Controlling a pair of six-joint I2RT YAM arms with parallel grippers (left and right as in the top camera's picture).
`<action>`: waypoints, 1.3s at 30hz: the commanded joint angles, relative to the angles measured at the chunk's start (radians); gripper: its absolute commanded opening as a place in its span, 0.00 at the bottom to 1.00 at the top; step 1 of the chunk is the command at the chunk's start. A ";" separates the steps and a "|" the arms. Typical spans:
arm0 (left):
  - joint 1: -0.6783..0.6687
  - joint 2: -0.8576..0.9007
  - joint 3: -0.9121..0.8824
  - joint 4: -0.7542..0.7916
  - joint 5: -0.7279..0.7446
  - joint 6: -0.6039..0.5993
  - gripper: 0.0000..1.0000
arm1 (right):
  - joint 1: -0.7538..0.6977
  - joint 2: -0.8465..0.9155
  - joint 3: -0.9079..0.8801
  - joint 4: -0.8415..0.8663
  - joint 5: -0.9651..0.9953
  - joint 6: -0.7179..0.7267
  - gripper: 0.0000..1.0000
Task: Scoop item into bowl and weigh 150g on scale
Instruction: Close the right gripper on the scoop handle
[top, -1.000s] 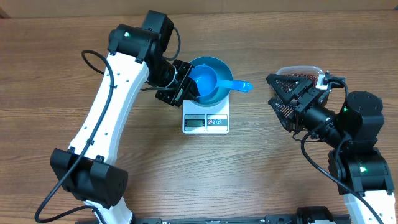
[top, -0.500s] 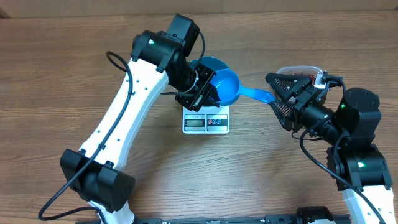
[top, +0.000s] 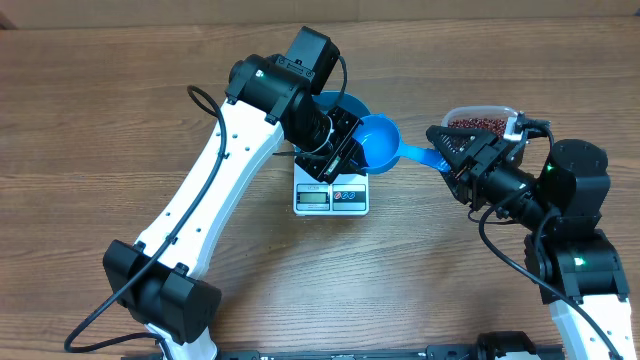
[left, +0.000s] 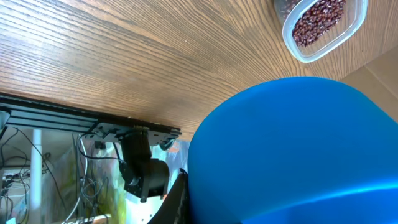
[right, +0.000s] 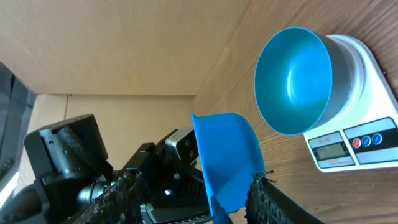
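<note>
**Scoop (top: 380, 143) handle offered to the right gripper (top: 447, 160)**

Your bench (top: 100, 80) carried everything in its far half. The left arm (top: 210, 190) reached across to the middle. Its left gripper (top: 345, 150) was clamped tight on the cup end of the scoop, holding it in the air just right of the bowl (right: 292, 81). The scale (top: 332, 197) sat mid-bench, toward the far edge. The bowl stood on it and looked empty in the right wrist view. The clear tub (top: 505, 112) lay toward the far right corner, just behind your right gripper. The beans (top: 478, 123) were heaped inside it, and none showed in the bowl.

What mattered was the scoop's long axis. It ran roughly along the far edge, with the cup to the left and the handle pointing right. The handle's tip reached in between the right gripper's fingers (right: 127, 193). Those jaws stood partly open, one on either side of the handle, with a gap showing on at least one side, so I'd judge they had no hold on it. The right arm (top: 575, 190) was the nearer one to the tub. The next move probably called for you to close on the handle before the left gripper let go.
</note>
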 joint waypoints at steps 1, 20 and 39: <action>-0.008 0.010 0.010 0.002 0.031 -0.021 0.04 | 0.008 0.000 0.019 0.008 -0.013 -0.071 0.56; -0.039 0.010 0.010 0.005 0.048 -0.072 0.04 | 0.009 0.043 0.019 0.007 -0.045 -0.226 0.20; -0.039 0.010 0.010 0.016 0.040 -0.100 0.04 | 0.009 0.055 0.019 0.007 -0.069 -0.227 0.07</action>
